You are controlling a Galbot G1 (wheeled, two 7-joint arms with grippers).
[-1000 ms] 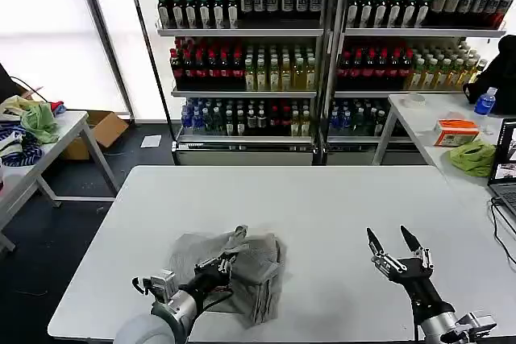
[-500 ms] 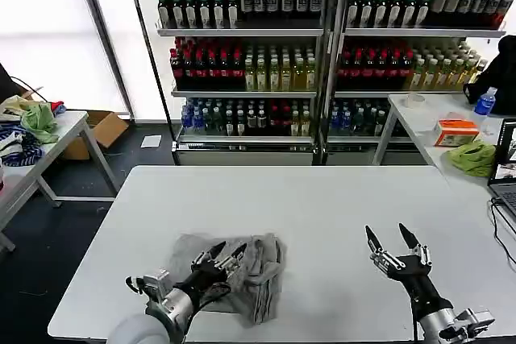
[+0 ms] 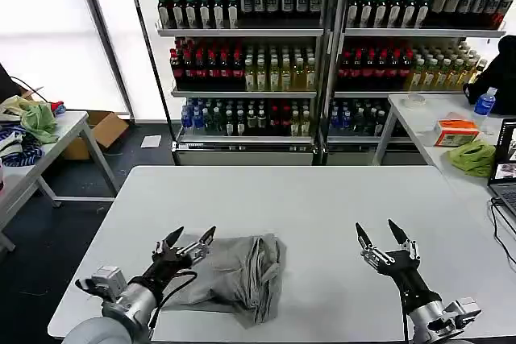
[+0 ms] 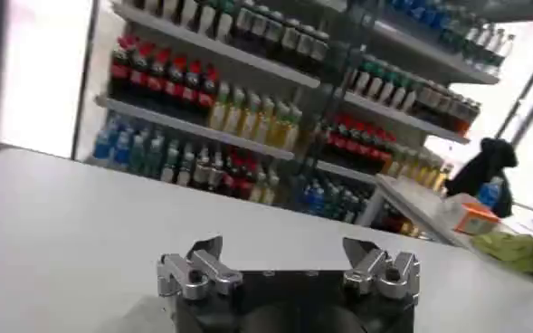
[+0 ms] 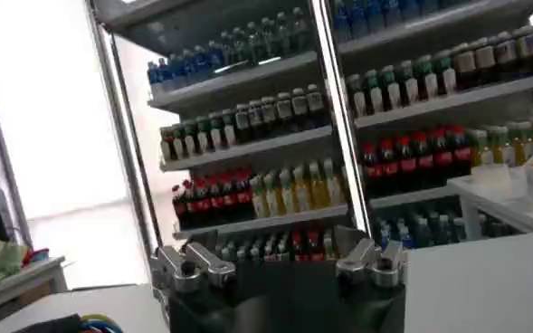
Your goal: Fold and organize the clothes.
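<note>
While the grey shirt (image 3: 231, 275) lies bunched into a soft, rumpled heap on the smooth white counter (image 3: 306, 199), near the counter's front edge and left of its middle, both arms hover well above the surface. Its cloth is light grey and thin, creased into loose ridges, with a thicker doubled fold running down the side of the heap that faces the right arm; one flat corner spreads out toward the counter's front edge.

Just beside the shirt's left edge, the left gripper (image 3: 187, 241) is raised well above the cloth, its two slim, dark-tipped metal fingers (image 3: 171, 242) spread wide in a V and holding nothing. In the left wrist view the same gripper (image 4: 289, 258) shows two silvery, blocky knuckles set well apart over bare counter.

Well apart from the shirt on its other side, the right gripper (image 3: 379, 235) points up and away from the robot, with pointed black fingers (image 3: 362, 238) likewise splayed wide and empty. The right wrist view shows its (image 5: 280, 256) metal knuckles parted too.

Behind the counter, beyond the shirt, stand tall metal shelves (image 3: 250, 31) packed with rows of bottles (image 3: 242, 66) in red, yellow, green and dark shades
</note>
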